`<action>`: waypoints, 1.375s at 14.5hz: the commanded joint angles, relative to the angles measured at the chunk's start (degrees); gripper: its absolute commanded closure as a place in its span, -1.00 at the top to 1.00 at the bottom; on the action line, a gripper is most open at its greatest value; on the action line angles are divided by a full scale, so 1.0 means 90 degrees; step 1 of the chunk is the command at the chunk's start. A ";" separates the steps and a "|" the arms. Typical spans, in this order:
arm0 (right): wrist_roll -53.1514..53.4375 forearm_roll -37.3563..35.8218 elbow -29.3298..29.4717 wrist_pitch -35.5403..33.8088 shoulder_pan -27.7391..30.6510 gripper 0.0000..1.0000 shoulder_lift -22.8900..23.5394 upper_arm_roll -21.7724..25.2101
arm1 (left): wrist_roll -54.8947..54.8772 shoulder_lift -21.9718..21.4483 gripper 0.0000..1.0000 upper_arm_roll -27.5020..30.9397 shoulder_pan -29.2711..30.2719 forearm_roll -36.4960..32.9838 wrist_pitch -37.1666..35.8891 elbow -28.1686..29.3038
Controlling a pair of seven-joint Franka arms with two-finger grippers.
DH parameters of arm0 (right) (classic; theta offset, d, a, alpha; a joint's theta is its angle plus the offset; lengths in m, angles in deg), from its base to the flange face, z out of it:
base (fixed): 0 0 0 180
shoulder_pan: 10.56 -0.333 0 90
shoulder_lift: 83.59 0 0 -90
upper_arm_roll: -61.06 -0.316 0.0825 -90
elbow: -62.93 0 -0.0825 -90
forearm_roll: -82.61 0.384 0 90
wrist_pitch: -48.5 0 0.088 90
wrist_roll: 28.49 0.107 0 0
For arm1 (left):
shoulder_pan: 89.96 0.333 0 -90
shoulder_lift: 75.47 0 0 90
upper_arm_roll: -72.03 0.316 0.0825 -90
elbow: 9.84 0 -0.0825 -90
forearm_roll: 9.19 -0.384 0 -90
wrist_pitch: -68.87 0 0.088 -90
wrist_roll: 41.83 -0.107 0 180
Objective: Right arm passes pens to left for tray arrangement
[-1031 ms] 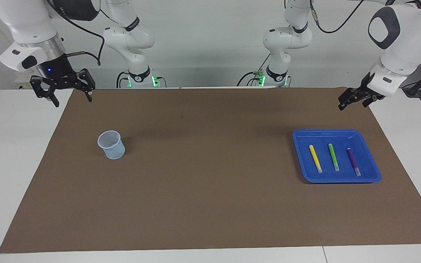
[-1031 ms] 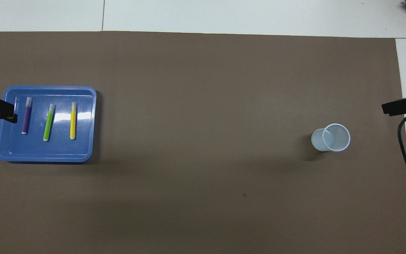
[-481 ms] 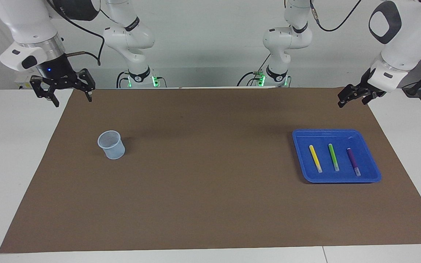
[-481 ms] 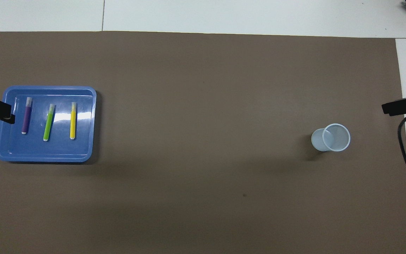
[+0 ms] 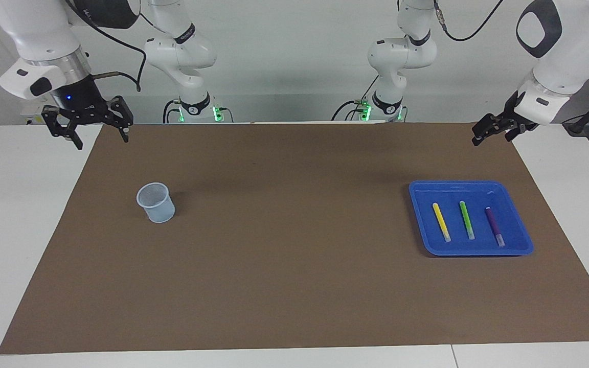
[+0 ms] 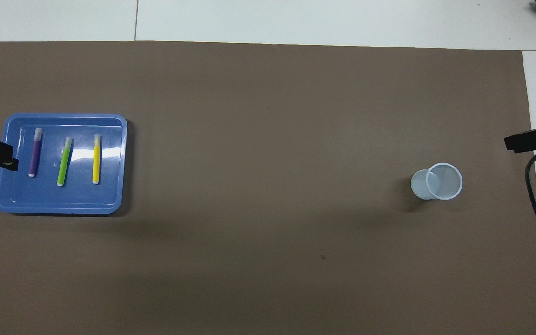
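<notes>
Brown mat covers the table. Yellow pen (image 5: 441, 222), green pen (image 5: 467, 220) and purple pen (image 5: 495, 226) lie apart in blue tray (image 5: 419, 214); mesh cup (image 5: 156, 202) empty. Left gripper (image 5: 494, 131) and right gripper (image 5: 99, 132) raised, spread, empty. Pens likely light, stiff, smooth: pinch mid-barrel.

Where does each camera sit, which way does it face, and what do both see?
Facing view: high across the table, facing the robots; both arms show, left gripper and right gripper raised, open.
Overhead view: above the robots' end, looking steeply down; only gripper tips show.
Both share: blue tray with three pens, the mesh cup, the brown mat.
</notes>
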 commanded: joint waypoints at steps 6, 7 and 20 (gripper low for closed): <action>0.0152 0.0040 0.0077 -0.0200 0.0013 1.00 -0.0017 -0.0029 | 0.0109 -0.0324 1.00 0.0088 -0.0190 0.0057 0.0369 0.0495; 0.0152 0.0031 0.0077 -0.0200 0.0013 1.00 -0.0017 -0.0029 | 0.0099 -0.0315 1.00 0.0078 -0.0152 0.0057 0.0360 0.0456; 0.0162 0.0031 0.0067 -0.0210 0.0003 1.00 -0.0046 -0.0029 | 0.0109 -0.0237 1.00 -0.0039 -0.0102 0.0047 0.0272 0.0192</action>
